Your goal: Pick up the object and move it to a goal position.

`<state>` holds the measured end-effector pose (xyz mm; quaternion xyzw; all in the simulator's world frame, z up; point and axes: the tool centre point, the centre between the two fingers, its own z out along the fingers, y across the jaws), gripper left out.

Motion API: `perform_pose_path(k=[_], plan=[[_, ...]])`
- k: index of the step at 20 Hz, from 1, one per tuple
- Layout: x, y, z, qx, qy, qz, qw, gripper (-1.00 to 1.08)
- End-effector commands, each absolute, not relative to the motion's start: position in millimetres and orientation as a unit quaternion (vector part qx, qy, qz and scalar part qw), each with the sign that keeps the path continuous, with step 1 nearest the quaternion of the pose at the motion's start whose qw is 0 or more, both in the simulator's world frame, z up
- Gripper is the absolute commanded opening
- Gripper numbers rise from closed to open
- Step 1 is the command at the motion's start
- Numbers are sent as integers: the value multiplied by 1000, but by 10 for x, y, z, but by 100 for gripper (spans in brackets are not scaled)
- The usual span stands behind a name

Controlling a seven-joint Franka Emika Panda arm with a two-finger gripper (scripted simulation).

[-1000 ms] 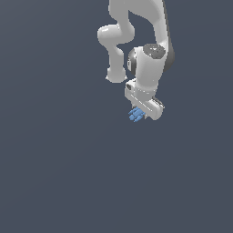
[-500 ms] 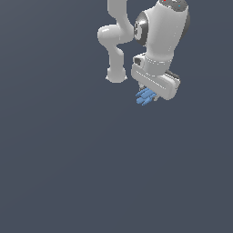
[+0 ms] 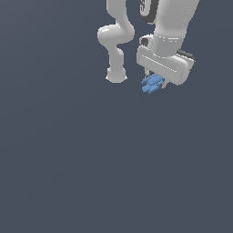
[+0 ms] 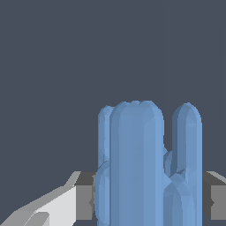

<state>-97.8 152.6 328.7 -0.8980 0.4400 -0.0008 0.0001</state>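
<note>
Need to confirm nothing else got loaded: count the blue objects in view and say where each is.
1. The small bright-blue ridged object sits between the white tool's fingers, at the exterior view's upper right. More could hide behind the arm.

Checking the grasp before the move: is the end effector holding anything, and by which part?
Yes: the blue object sits between the end effector fingers, gripped at its base, rounded bars sticking out.

Plain dark slate-grey backdrop [image 3: 68, 173] — uniform, featureless; no visible seam, even flat light.
</note>
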Motion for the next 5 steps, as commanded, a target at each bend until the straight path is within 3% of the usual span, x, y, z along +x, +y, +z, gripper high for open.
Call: perform_pose_path(k=[1, 5], plan=[[-984, 1545, 3361, -898, 440, 0, 0, -100], [-984, 1557, 3401, -898, 440, 0, 0, -100]])
